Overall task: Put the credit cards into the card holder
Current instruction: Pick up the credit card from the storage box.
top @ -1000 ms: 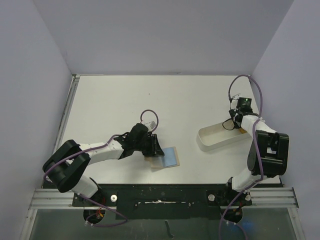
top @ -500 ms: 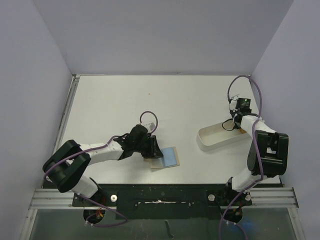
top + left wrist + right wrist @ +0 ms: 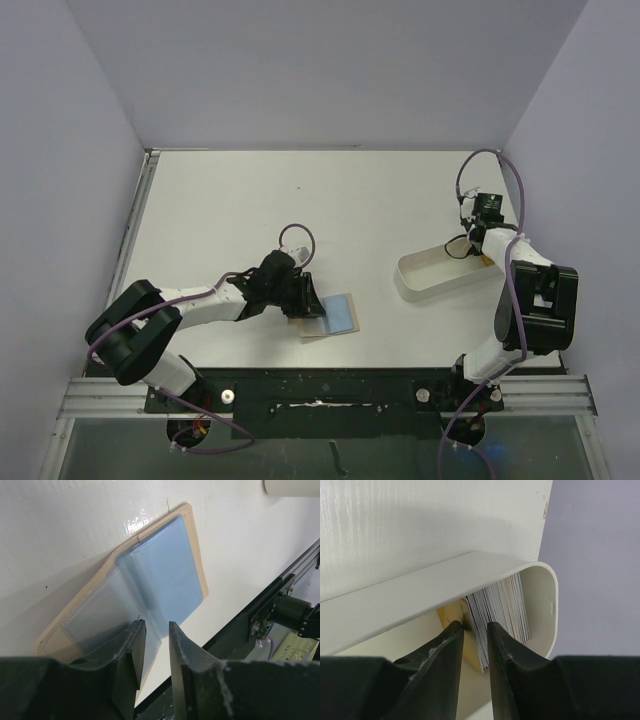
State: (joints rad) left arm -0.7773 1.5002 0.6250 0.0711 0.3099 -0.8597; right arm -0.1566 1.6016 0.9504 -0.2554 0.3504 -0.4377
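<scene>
We get bright, even overhead light on the white table (image 3: 250,200), with soft shadows. Glare streaks it beside the card holder (image 3: 165,575), and the wrist views' near foreground is dark and blurred.

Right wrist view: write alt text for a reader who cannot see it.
The right pincer reaches into the rounded end of a white tray, its jaws narrowly apart around the edge of upright credit cards.

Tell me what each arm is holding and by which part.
Left gripper: jaws are slightly apart over the card holder, holding nothing. Right gripper: jaws straddle a few credit cards; grip unclear.
</scene>
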